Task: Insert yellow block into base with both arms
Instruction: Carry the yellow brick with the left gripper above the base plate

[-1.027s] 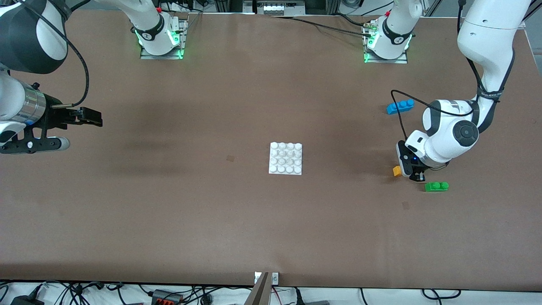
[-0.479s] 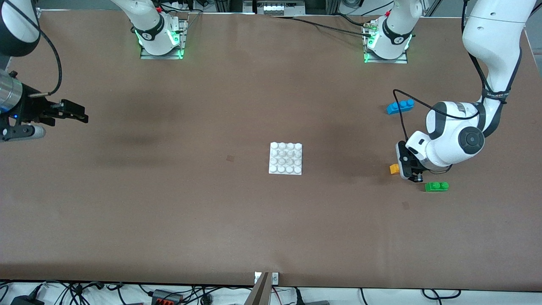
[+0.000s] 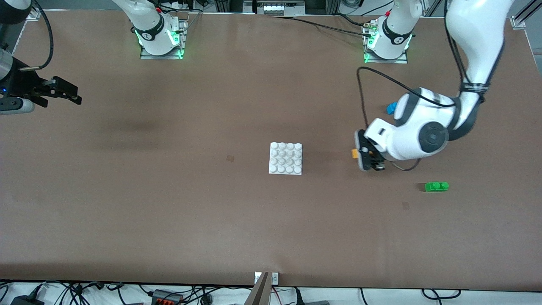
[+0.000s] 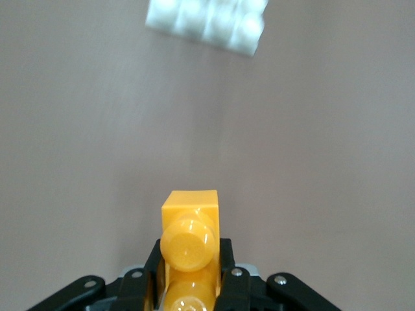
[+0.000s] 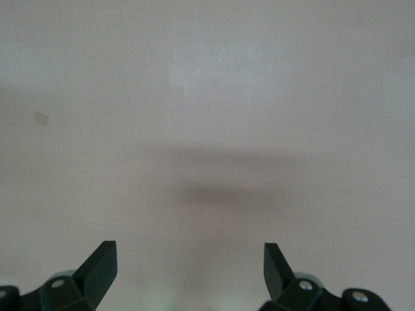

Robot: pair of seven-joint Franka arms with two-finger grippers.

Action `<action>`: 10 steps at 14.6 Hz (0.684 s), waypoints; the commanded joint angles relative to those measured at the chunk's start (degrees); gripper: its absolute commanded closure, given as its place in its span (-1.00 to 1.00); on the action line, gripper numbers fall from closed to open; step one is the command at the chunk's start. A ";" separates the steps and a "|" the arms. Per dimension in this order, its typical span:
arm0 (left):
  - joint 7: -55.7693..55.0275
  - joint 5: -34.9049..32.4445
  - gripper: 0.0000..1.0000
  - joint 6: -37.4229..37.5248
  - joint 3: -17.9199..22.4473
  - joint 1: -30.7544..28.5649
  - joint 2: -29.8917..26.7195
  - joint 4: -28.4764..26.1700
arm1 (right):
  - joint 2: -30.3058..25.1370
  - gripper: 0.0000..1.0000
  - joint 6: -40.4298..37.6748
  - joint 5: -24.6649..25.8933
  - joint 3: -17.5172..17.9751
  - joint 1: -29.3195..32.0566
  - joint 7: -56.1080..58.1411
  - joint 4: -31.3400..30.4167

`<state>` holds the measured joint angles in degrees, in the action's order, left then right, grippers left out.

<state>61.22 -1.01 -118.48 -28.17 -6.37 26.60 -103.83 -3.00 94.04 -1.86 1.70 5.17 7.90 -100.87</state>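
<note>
Since the earlier frames the left arm has swung from beside the green brick toward the base, carrying the block off the bench, while the right arm has pulled back toward its own end of the bench. Largest in view is the brown bench (image 3: 169, 212). Over it, the left arm (image 3: 423, 133) reaches from its stand and now hides most of the blue brick (image 3: 391, 107). The right arm (image 3: 12, 84) waits over its end of the bench, its gripper (image 5: 189, 259) with fingers spread wide and nothing between them. The white base (image 3: 286, 158) lies flat near the middle of the bench, well apart from both grippers. The left gripper (image 3: 360, 153) hangs over bare bench between the base and the green brick (image 3: 436, 186), its fingers (image 4: 227, 272) clamped on the block (image 4: 189, 227), whose studs face the wrist camera and whose free end sticks out past the fingertips toward the base (image 4: 207, 23). The green brick sits nearer the front camera than the left gripper's spot.
</note>
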 commanded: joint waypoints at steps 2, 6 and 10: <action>-5.04 -3.11 0.99 -0.70 0.14 13.11 4.84 6.95 | 1.15 -1.00 -0.18 2.20 -1.78 -1.82 0.01 3.22; -10.51 -7.86 0.99 -0.78 0.22 18.56 12.58 13.98 | 2.20 -1.00 -0.62 3.62 -1.78 -1.83 -0.52 3.58; -15.26 -9.19 0.99 -2.44 2.25 21.40 16.80 16.99 | 2.38 -1.00 -0.61 4.06 -1.26 -2.45 0.36 4.89</action>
<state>47.45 -8.95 -120.28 -27.09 13.56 40.07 -90.36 -1.21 94.14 0.98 0.75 3.81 7.84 -98.13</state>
